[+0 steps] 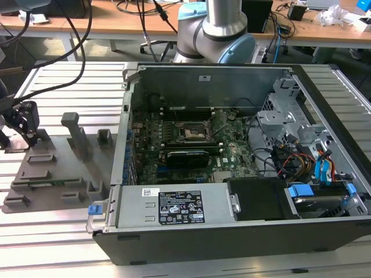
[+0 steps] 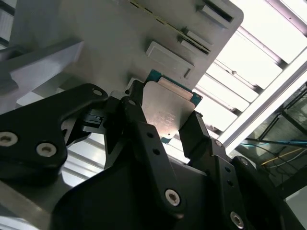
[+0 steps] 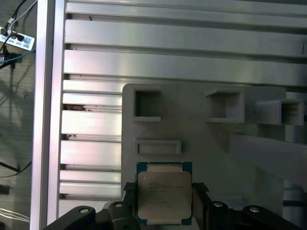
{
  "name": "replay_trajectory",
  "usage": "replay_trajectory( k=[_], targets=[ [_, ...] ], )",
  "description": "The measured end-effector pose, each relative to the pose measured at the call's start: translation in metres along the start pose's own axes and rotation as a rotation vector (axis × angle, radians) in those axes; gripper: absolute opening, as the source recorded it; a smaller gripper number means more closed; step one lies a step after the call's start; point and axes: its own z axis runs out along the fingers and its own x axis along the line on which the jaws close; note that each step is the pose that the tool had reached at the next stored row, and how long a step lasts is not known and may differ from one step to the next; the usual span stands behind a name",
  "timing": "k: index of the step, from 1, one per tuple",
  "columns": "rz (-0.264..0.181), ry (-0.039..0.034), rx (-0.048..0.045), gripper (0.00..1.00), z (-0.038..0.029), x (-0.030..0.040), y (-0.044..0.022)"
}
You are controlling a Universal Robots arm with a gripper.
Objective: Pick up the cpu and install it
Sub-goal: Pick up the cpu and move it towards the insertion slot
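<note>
A: Where is the cpu [image 3: 164, 194] to be found?

B: It is seen in both wrist views, held flat with its metal top up. It is over the grey tray [image 3: 187, 115], near one edge and just beside a low rectangular frame.

A: How is the end effector [image 1: 26, 128] placed against it?

B: It is set straight over the cpu, at the exterior view's far left. The fingers [image 3: 199, 194] are set against two opposite edges, one on each side. No gap can be made out on either side, so the cpu is judged to be clamped between them.

A: Is it lifted off the tray?

B: Yes, it is held clear of the tray.

A: Is a long axis to be reckoned with?

B: None. The cpu is square, and its edges are lined up squarely with the fingers.

A: On which relation is the work judged to turn?

B: The socket [image 1: 194, 132] is found inside the open case [image 1: 232, 243]. It is well apart from the end effector, toward the exterior view's right, across the slatted surface [image 1: 46, 243]. With the cpu held above the tray, installing is not yet done.
</note>
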Motion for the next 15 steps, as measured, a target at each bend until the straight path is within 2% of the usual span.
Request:
replay_trajectory(
  k=[10, 15],
  targets=[
    [0.000, 0.0005, 0.0000, 0.55, -0.0096, -0.0004, -0.0002],
    [0.000, 0.0009, 0.0000, 0.55, -0.0168, -0.0006, -0.0002]
  ],
)
